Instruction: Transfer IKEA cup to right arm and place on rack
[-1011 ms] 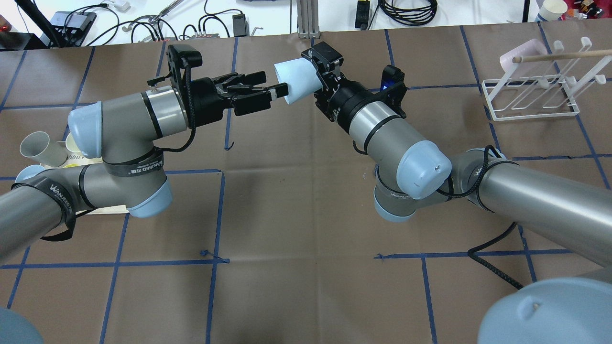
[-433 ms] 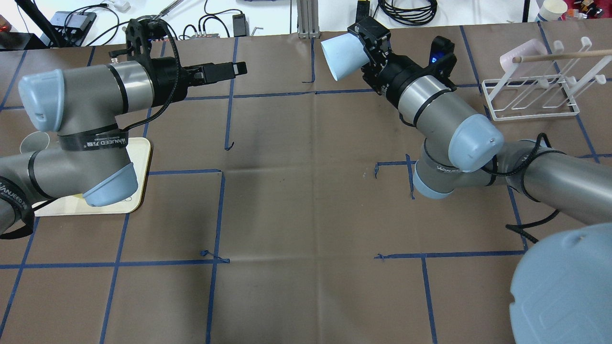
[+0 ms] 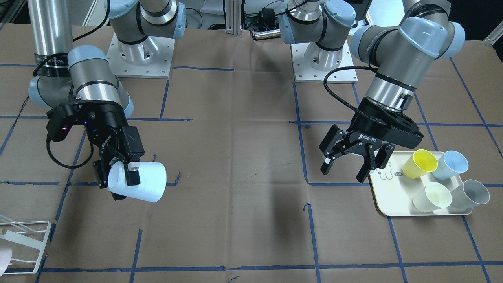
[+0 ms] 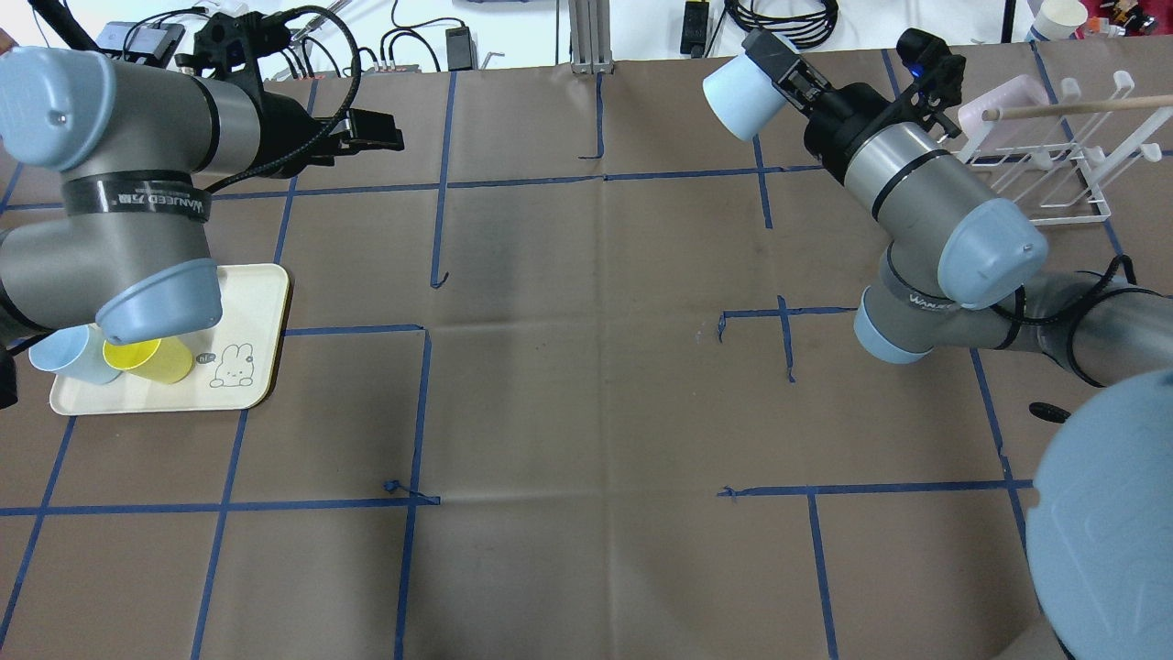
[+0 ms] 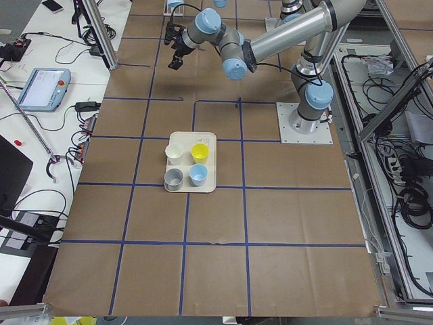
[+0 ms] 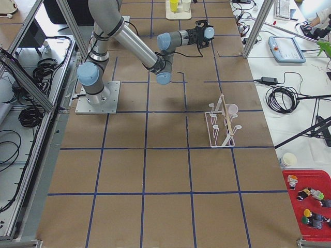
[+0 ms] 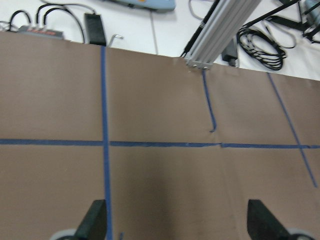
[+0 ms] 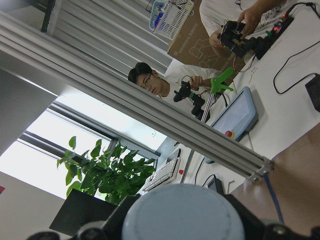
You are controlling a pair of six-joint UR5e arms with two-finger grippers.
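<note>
My right gripper (image 3: 125, 173) is shut on a pale blue IKEA cup (image 3: 141, 182) and holds it on its side above the table. In the overhead view the cup (image 4: 738, 94) points left from the right gripper (image 4: 779, 78), to the left of the white wire rack (image 4: 1072, 218). The right wrist view shows the cup's base (image 8: 182, 212). The rack also shows in the front view (image 3: 43, 247) and the right side view (image 6: 222, 126). My left gripper (image 3: 347, 167) is open and empty beside the tray. It also shows in the overhead view (image 4: 371, 131) and the left wrist view (image 7: 178, 225).
A pink cup (image 4: 994, 101) hangs on the rack under a wooden dowel (image 4: 1081, 108). A cream tray (image 3: 393, 196) with a rabbit drawing holds yellow (image 3: 419, 164), blue (image 3: 450, 165), cream (image 3: 432, 197) and grey (image 3: 469, 194) cups. Cables and gear lie past the table's far edge.
My left gripper drew back to the left. My right arm swung right with the cup, closer to the rack.
</note>
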